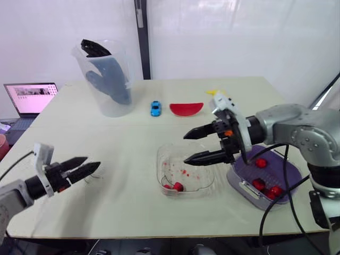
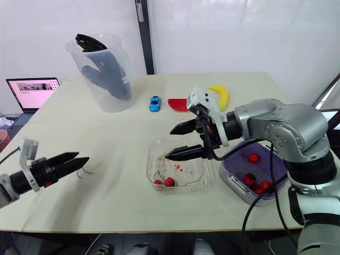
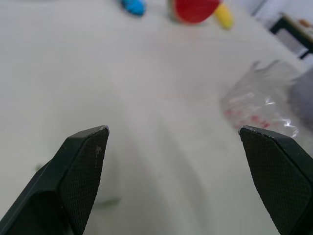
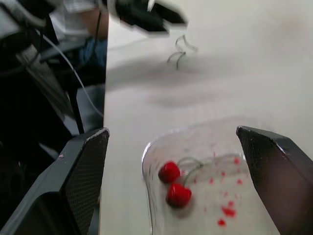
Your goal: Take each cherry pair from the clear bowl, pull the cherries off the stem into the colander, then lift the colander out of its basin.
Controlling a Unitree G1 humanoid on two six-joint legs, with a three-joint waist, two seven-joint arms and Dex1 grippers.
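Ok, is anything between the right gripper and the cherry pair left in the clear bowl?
Nothing visible. The right gripper hovers open over the clear bowl, and the cherry pair lies uncovered by the bowl's near wall. The path on to the colander on its right looks free too.

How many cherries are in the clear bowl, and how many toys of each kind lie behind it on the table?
Cherries: 2
Toy car: 1
Watermelon slice: 1
Banana: 1
Total: 5
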